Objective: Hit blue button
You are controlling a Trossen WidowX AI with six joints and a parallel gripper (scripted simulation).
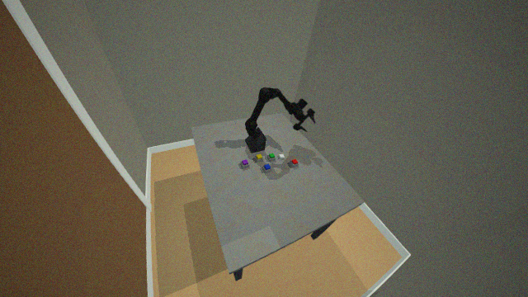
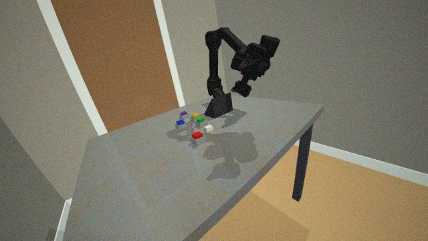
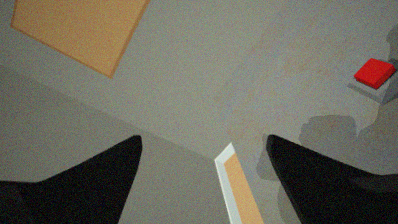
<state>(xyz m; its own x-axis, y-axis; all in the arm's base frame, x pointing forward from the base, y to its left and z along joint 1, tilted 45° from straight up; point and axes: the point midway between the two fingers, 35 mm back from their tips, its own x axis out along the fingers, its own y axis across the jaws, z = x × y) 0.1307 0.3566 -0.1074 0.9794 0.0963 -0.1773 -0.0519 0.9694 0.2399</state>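
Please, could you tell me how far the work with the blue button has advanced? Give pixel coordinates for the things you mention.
No press is visible: the blue button (image 1: 267,167) (image 2: 180,122) stands raised on its base. The gripper (image 1: 306,124) (image 3: 205,141) is open and empty, high above the table (image 1: 264,206) (image 2: 134,167) and away from the button. Reaching it, pressing fully and letting go seem left.
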